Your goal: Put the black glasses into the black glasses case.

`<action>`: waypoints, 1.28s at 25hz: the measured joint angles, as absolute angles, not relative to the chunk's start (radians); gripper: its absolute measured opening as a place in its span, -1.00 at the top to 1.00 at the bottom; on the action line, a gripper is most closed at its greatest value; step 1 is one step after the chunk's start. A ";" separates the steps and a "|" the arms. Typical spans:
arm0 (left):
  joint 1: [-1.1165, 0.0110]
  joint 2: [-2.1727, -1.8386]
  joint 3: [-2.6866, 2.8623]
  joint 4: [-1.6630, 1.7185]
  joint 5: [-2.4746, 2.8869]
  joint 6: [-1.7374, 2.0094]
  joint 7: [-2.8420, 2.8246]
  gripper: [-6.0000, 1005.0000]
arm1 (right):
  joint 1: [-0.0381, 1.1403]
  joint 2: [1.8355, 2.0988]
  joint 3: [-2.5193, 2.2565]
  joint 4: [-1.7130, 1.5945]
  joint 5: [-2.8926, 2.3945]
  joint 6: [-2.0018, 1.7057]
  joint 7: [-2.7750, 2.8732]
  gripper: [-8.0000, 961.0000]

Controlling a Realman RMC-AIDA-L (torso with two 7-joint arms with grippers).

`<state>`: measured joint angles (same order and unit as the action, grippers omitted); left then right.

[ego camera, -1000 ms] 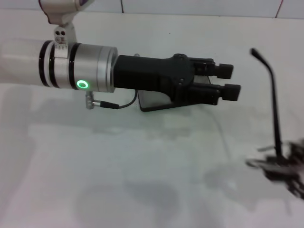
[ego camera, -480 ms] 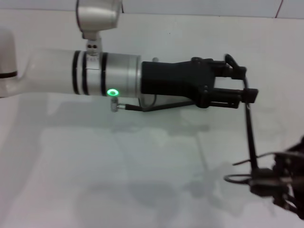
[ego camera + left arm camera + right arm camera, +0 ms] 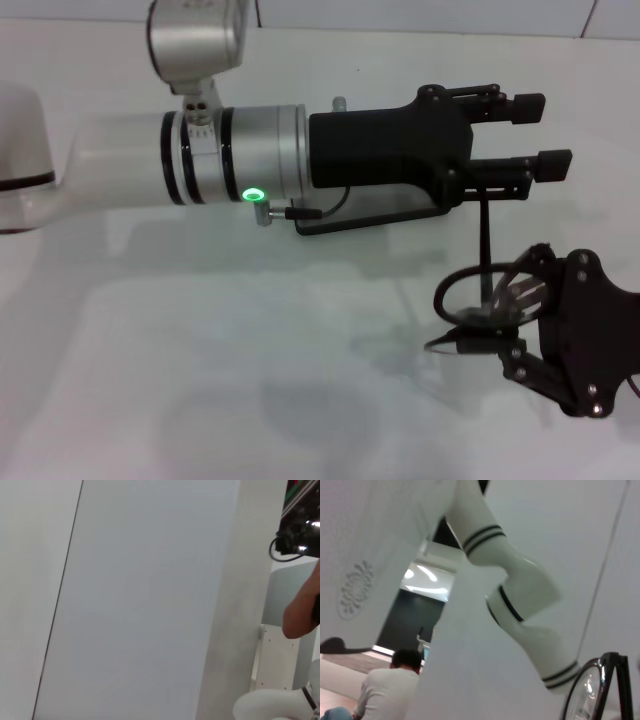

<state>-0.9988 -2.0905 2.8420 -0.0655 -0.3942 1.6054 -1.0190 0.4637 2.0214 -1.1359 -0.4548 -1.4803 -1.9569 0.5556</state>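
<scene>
Beside the right gripper (image 3: 505, 320), which seems clamped on the glasses (image 3: 480, 300), the left gripper (image 3: 535, 135) hovers open, empty; case probably hidden beneath it.

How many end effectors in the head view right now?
2. The left end effector reaches across mid-frame, fingers apart and empty. The right end effector, at lower right, holds the thin black wire-frame glasses.

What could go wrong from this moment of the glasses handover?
The right gripper holds the black glasses by one end, a temple arm sticking up toward the open left gripper; a clumsy regrasp might bend it or drop them. The case lies largely hidden beneath the left arm, so placement could miss.
</scene>
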 joint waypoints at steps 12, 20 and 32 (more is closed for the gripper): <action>-0.992 -2.091 2.844 -0.045 -0.347 1.629 -0.935 -0.39 | 0.454 2.018 -1.114 -0.452 -1.473 -1.852 0.632 0.76; -0.952 -2.090 2.840 -0.058 -0.470 1.559 -0.875 -0.39 | 0.449 2.010 -1.117 -0.480 -1.518 -1.819 0.632 0.75; -0.889 -2.077 2.841 -0.132 -0.657 1.546 -0.882 -0.39 | 0.393 2.022 -1.254 -0.916 -1.633 -1.374 0.792 0.74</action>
<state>-0.8891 -2.0771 2.8415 -0.1324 -0.6571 1.5460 -0.8822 0.3926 2.0218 -1.2538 -0.9161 -1.6329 -1.3735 0.7922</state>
